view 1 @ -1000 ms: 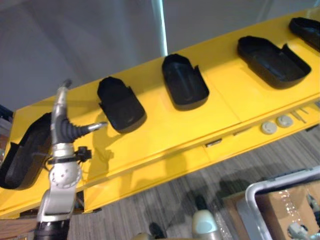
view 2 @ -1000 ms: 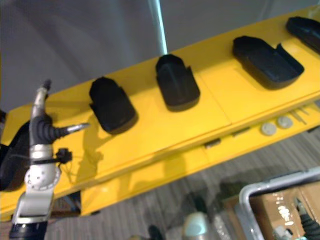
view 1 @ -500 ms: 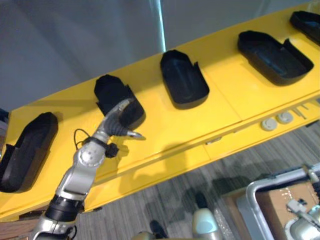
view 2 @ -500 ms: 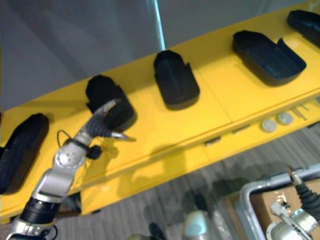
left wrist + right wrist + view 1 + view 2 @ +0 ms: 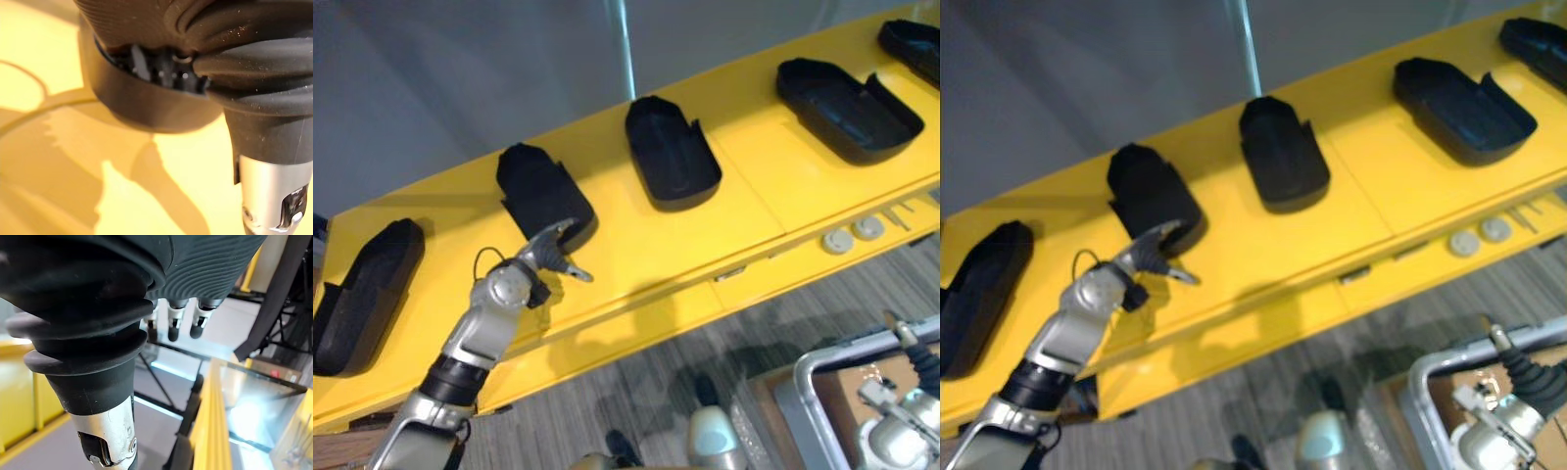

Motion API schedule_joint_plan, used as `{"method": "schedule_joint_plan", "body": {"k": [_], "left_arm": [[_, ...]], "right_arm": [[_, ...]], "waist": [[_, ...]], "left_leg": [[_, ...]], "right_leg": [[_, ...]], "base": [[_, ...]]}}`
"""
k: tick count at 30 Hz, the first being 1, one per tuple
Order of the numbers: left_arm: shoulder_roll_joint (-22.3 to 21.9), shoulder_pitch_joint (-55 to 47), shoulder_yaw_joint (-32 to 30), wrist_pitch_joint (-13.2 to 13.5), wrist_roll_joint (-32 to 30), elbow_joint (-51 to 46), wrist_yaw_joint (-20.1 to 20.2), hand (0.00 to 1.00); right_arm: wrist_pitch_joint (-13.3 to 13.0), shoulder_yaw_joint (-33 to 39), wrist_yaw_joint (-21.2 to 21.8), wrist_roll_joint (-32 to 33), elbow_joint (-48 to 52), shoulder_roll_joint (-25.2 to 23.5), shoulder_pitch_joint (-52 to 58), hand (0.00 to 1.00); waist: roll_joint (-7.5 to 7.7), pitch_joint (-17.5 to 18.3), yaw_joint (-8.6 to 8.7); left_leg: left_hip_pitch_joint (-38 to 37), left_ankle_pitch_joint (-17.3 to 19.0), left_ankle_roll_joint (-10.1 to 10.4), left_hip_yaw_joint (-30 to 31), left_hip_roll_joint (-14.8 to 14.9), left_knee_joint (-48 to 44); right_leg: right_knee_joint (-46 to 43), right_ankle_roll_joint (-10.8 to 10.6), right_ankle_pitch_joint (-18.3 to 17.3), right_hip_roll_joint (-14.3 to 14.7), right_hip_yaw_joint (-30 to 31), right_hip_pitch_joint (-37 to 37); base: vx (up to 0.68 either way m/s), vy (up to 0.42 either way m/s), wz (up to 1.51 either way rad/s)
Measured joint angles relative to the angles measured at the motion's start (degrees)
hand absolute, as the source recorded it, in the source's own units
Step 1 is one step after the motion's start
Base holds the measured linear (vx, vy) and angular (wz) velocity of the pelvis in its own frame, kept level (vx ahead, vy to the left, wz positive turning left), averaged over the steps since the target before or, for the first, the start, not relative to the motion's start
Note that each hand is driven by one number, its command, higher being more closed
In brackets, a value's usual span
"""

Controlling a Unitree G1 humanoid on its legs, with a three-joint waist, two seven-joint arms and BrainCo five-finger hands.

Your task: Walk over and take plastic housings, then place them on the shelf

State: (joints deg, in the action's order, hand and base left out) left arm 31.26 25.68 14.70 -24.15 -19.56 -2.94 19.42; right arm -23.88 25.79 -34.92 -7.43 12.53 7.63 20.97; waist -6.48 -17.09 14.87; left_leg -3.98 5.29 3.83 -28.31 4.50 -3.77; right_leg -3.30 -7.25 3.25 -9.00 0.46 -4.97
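Five black plastic housings (image 5: 673,157) lie spaced along the yellow shelf (image 5: 646,255) in the left eye view, each where it lay a second ago. The left arm is what has changed. It stood raised by the far-left housing (image 5: 362,294) and has since swung across and dropped. The left hand (image 5: 551,253) now sits at the near end of the second housing (image 5: 540,194), fingers extended toward it, thumb spread aside, holding nothing. Whether the fingertips touch it I cannot tell.

In the right eye view the right hand (image 5: 1498,416) has newly come up at the lower right, above a grey crate (image 5: 1417,406) with a cardboard box (image 5: 1449,397) inside.

The left wrist view shows that hand's thumb (image 5: 274,196) straight over bare yellow surface.

In the right wrist view the fingers (image 5: 171,328) hang loose under the cover, with nothing between them and the thumb.

With both hands empty and no housing shifted, I judge the left hand is lining up on the second housing rather than carrying one.

No writing is legible, and two pale discs (image 5: 853,235) on the shelf's front ledge show no readable marks.
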Motion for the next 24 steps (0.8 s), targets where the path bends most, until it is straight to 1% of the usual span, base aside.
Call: {"method": "schedule_joint_plan", "body": {"k": [3, 7, 10, 11, 13, 17, 19, 21, 22, 23, 24], "left_arm": [[0.70, 0.88, 0.02, -0.45, -1.48, -0.16, 2.40, 0.00], [3.14, 1.03, 0.10, -0.40, -1.03, -0.67, 5.45, 0.00], [5.12, 0.63, 0.10, -0.32, 0.03, -2.21, 8.91, 0.00], [5.44, 0.62, 0.10, -0.32, 0.47, -2.41, 9.33, 0.00], [7.43, 0.21, 0.09, 0.12, 1.65, -3.90, 11.68, 0.00], [11.27, -1.05, -0.09, 0.41, 4.71, -6.62, 14.66, 0.00], [12.48, -1.10, -0.45, 0.46, 5.77, -7.23, 17.38, 0.00], [13.79, -1.29, -0.65, 1.10, 6.12, -7.61, 18.87, 0.00], [14.34, -1.89, -1.36, 2.03, 6.32, -7.72, 19.47, 0.00], [14.78, -2.39, -1.64, 2.62, 6.58, -7.76, 19.48, 0.00], [15.73, -3.57, -2.69, 3.23, 8.13, -7.97, 19.47, 0.00]], "right_arm": [[-0.01, 0.03, 0.02, 0.01, 0.08, 0.50, -0.12, 0.00], [-0.01, 0.08, 0.04, -0.01, 0.11, 0.58, -0.33, 0.00], [-0.01, 0.08, 0.02, -0.03, 0.18, 0.58, -0.35, 0.00], [-0.01, 0.07, 0.03, -0.03, 0.18, 0.58, -0.38, 0.00], [-0.01, 0.10, 0.03, -0.04, 0.31, 0.58, -0.39, 0.00], [0.00, 0.32, 0.02, -0.03, 0.45, 0.91, -0.78, 0.00], [0.00, 0.47, 0.05, -0.03, 0.47, 1.67, -1.23, 0.00], [0.00, 0.50, 0.05, -0.03, 0.56, 2.34, -1.38, 0.00], [0.00, 0.52, 0.08, -0.02, 0.56, 2.85, -1.43, 0.00], [0.00, 0.52, 0.14, -0.02, 0.57, 3.09, -1.47, 0.00], [0.00, 0.59, 0.28, 0.01, 0.58, 3.41, -1.56, 0.00]], "waist": [[-0.49, -0.48, 0.05], [-0.64, -0.58, 0.18], [-0.73, -0.62, 0.07], [-0.75, -0.63, 0.06], [-0.87, -0.68, 0.06], [-1.60, -0.98, -0.12], [-1.98, -0.88, -0.45], [-2.07, -0.85, -0.67], [-2.18, -0.79, -0.74], [-2.23, -0.75, -0.75], [-2.32, -0.70, -0.79]], "left_leg": [[-0.06, 0.00, 0.00, -0.07, 0.06, 0.02], [-0.05, 0.00, 0.00, -0.08, 0.10, 0.04], [-0.03, -0.01, -0.01, 0.08, 0.04, 0.05], [-0.03, -0.01, -0.01, 0.18, 0.04, 0.05], [-0.05, -0.02, -0.01, 0.82, 0.05, 0.07], [-0.10, -0.04, -0.04, 1.12, -0.03, 0.16], [-0.09, -0.06, -0.06, 1.17, -0.02, 0.21], [-0.08, -0.10, -0.11, 1.21, -0.02, 0.22], [-0.08, -0.12, -0.14, 1.28, -0.03, 0.25], [-0.09, -0.12, -0.14, 1.30, -0.04, 0.25], [-0.09, -0.15, -0.18, 1.33, -0.05, 0.25]], "right_leg": [[0.00, 0.00, 0.00, 0.06, 0.01, 0.12], [0.00, 0.00, 0.00, 0.07, 0.01, 0.26], [0.07, -0.01, 0.00, -0.02, -0.11, 0.39], [0.14, -0.01, 0.00, -0.03, -0.21, 0.51], [0.45, -0.03, 0.02, -0.04, -0.59, 0.93], [0.59, -0.04, 0.02, -0.12, -0.87, 0.97], [0.60, -0.04, 0.02, -0.13, -1.07, 0.98], [0.63, -0.04, 0.02, -0.13, -1.19, 1.03], [0.67, -0.04, 0.02, -0.15, -1.31, 1.10], [0.70, -0.04, 0.02, -0.16, -1.35, 1.13], [0.73, -0.04, 0.02, -0.17, -1.39, 1.16]], "base": [[0.00, 0.000, 0.00], [0.00, 0.000, 0.00], [0.00, 0.000, 0.01], [0.00, -0.002, 0.07], [0.00, -0.009, 0.08], [0.00, -0.005, 0.04], [0.00, -0.004, 0.02], [0.00, 0.000, 0.00], [-0.01, -0.011, 0.03], [0.00, 0.000, 0.00], [0.00, 0.000, 0.00]]}}
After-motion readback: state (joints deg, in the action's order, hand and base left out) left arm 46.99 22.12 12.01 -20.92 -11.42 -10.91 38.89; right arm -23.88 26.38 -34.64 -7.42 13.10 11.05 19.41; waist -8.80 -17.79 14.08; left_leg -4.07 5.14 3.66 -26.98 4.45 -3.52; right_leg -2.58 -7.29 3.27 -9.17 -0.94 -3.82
